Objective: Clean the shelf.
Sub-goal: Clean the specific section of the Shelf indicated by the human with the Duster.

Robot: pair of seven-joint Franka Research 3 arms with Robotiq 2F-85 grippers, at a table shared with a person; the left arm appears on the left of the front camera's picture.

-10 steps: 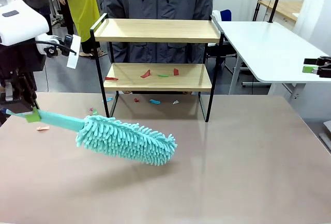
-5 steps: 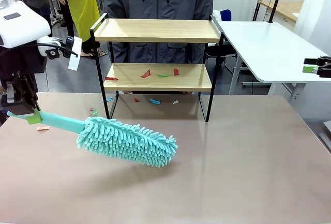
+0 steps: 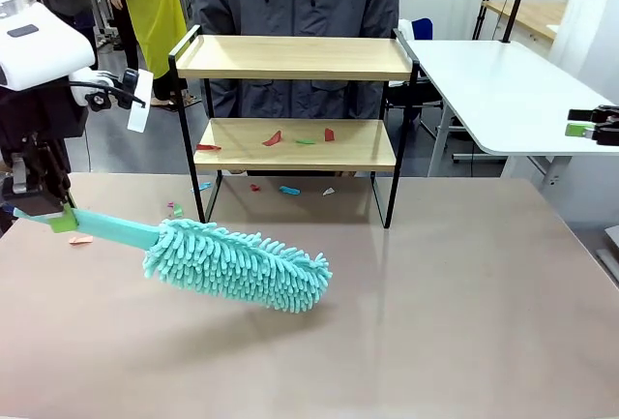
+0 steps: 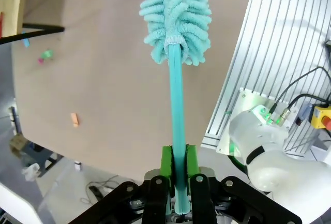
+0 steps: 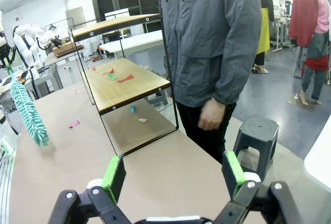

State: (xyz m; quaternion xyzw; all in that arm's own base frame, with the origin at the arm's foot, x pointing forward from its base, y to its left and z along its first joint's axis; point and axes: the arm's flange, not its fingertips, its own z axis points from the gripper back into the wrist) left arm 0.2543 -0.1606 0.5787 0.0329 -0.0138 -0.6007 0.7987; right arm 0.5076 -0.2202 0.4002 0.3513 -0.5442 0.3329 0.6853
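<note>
Wooden two-tier shelf (image 3: 290,56) at the tabletop's (image 3: 464,293) far edge, coloured scraps (image 3: 274,137) on its lower board, my left gripper (image 3: 60,216) clamped on the handle of a teal duster (image 3: 237,264) by the left edge, my right gripper (image 5: 173,171) spread wide, empty.

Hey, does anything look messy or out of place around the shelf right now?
Yes. Red and green scraps lie scattered on the lower board of the shelf, and more bits litter the table beneath and left of it. They look like loose litter, not stored things.
</note>
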